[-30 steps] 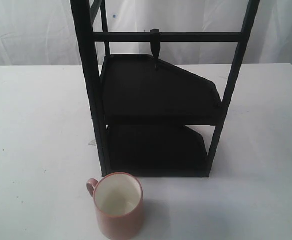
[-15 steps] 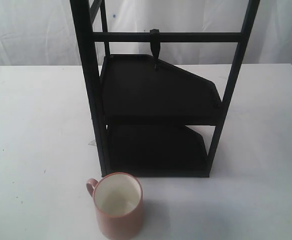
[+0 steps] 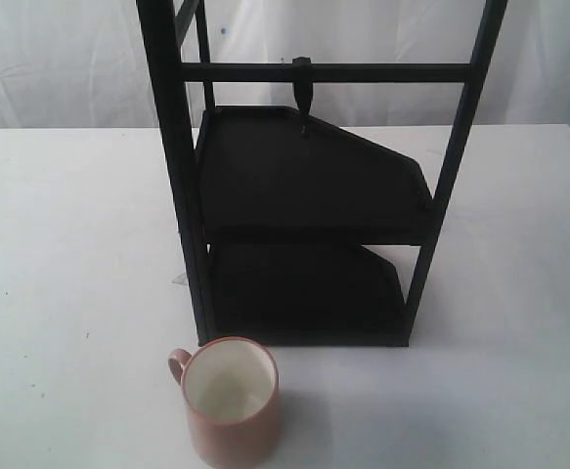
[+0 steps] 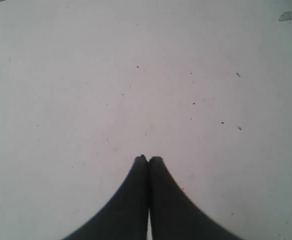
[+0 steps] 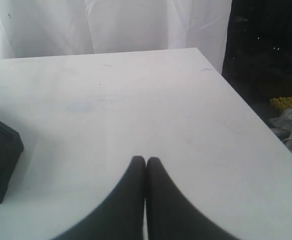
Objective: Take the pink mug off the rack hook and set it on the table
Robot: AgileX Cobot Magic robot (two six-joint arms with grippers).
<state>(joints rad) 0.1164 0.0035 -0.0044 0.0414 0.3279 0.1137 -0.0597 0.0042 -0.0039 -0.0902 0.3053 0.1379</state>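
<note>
The pink mug [image 3: 232, 403] stands upright on the white table [image 3: 69, 244] in front of the rack [image 3: 304, 195], its handle to the left and its cream inside showing. The rack hook [image 3: 303, 94] hangs bare from the crossbar. Neither arm appears in the exterior view. In the left wrist view my left gripper [image 4: 148, 159] is shut over bare speckled table, with nothing between its fingers. In the right wrist view my right gripper [image 5: 146, 160] is shut and holds nothing above the table [image 5: 135, 100].
The rack's two dark shelves [image 3: 309, 176] carry nothing. A dark corner of the rack [image 5: 0, 160] shows in the right wrist view. The table's edge [image 5: 251, 110] runs close by there, with a dark drop and clutter [image 5: 291, 120] beyond. White curtains hang behind.
</note>
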